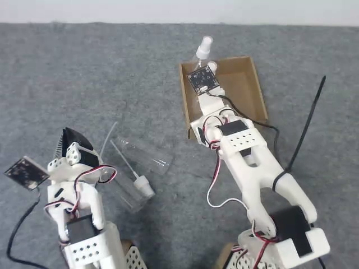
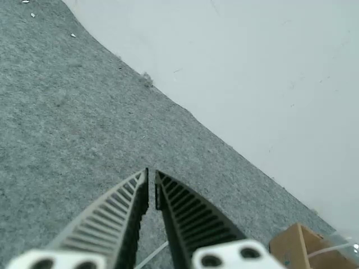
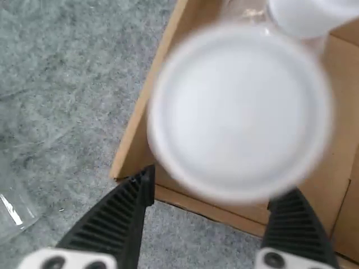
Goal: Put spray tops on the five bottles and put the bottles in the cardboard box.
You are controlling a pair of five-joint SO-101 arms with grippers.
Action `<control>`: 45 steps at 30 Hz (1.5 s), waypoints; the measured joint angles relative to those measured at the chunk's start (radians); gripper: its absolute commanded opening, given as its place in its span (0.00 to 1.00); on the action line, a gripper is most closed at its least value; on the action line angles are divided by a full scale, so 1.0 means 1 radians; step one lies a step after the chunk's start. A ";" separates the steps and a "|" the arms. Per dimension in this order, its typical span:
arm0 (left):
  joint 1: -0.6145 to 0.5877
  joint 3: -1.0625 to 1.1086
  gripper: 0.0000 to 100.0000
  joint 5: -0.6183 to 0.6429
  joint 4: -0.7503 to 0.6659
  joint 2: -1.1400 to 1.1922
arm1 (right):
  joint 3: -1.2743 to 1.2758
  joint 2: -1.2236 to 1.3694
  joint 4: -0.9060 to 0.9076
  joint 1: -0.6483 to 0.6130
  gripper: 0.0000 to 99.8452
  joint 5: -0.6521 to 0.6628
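My right gripper is clamped on a held bottle over the cardboard box, far right. My left gripper has its fingers together, near left. Two open bottles and loose spray tops lie between my arms.

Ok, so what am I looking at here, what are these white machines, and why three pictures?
They are two small robot arms on a grey surface. One picture looks down from above; the other two come from a camera on each arm's wrist. The right gripper holds a clear bottle over the cardboard box. The left gripper is shut on nothing, above the grey surface. Between the arms lie more clear bottles, none with a spray top on, not yet boxed.
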 measured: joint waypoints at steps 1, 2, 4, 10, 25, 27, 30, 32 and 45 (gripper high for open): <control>0.000 0.000 0.01 0.000 0.000 0.000 | 0.000 0.000 0.000 0.000 0.27 0.000; 0.000 0.000 0.01 0.000 0.000 0.000 | 0.000 0.000 0.002 0.000 0.27 0.000; 0.000 0.000 0.01 0.000 0.000 0.000 | 0.000 -0.002 0.025 0.000 0.27 0.000; 0.000 0.000 0.01 0.000 0.000 0.000 | 0.000 -0.100 0.095 0.000 0.27 0.000; 0.000 0.000 0.01 0.000 0.012 0.000 | 0.000 -0.167 0.258 -0.002 0.26 0.000; 0.000 0.000 0.01 0.000 0.012 0.000 | 0.000 -0.201 0.298 -0.002 0.26 0.000; 0.000 0.000 0.01 0.000 0.012 0.000 | 0.000 -0.252 0.353 0.000 0.26 0.000; 0.000 0.000 0.01 0.000 0.012 0.000 | 0.000 -0.273 0.377 0.000 0.26 0.000; -0.124 0.000 0.01 0.000 -0.012 0.000 | 0.043 -0.416 0.437 0.000 0.26 0.000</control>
